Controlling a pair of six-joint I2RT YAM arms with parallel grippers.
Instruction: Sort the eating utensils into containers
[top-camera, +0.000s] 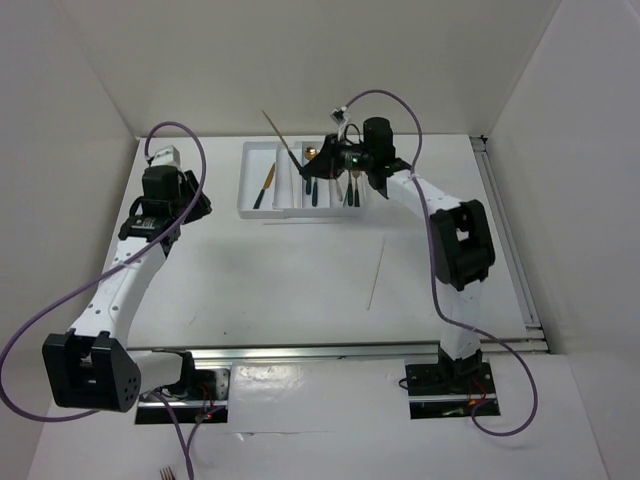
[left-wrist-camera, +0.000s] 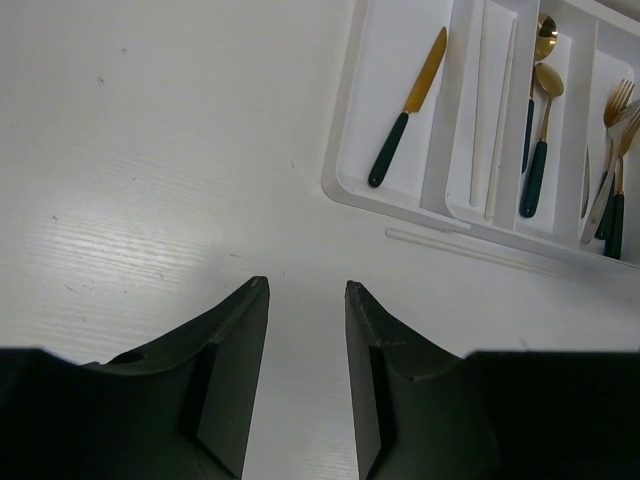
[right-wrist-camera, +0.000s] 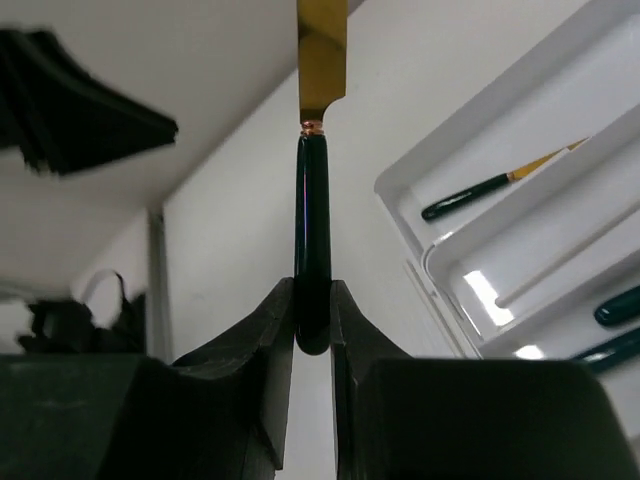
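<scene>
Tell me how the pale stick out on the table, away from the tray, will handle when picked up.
The pale stick looks very thin and lies flat on the table, so getting under it may be hard. It looks straight, so probably stiff and light. A nudge might roll it.

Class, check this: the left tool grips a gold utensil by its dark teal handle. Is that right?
No: it is the right tool that grips the gold utensil by its dark teal handle, as the right wrist view shows. The left tool stands open and holds nothing.
</scene>
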